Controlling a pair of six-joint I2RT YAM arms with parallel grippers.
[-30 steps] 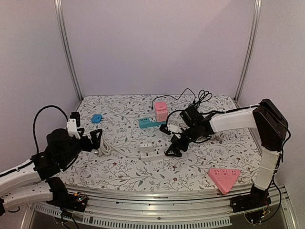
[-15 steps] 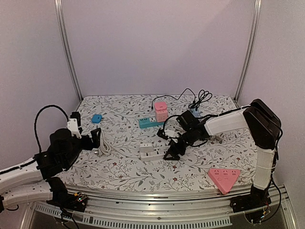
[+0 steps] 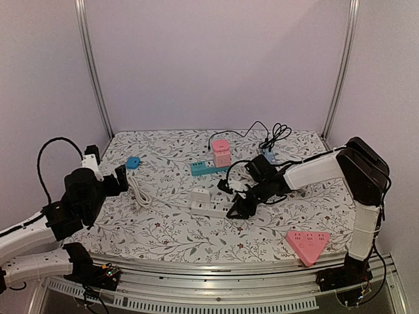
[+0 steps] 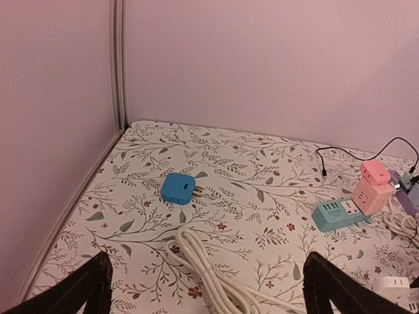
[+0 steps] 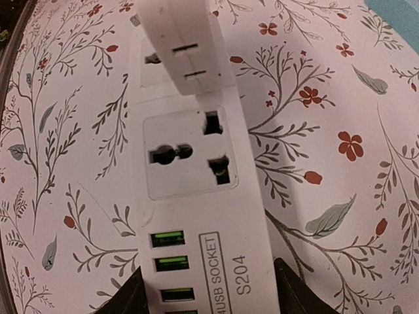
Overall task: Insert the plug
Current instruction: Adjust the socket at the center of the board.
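Clamps right pincer [image 3: 234, 209] around the white power strip [image 5: 190, 163] at its USB end. Finds white plug [image 5: 186, 39] seated on strip's far sockets. Keeps left pincer [image 4: 209, 288] wide open, empty, well left of strip.

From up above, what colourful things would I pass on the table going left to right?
Blue adapter → pink cube → pink triangle. The teal strip overlaps the cube, so it is left out.
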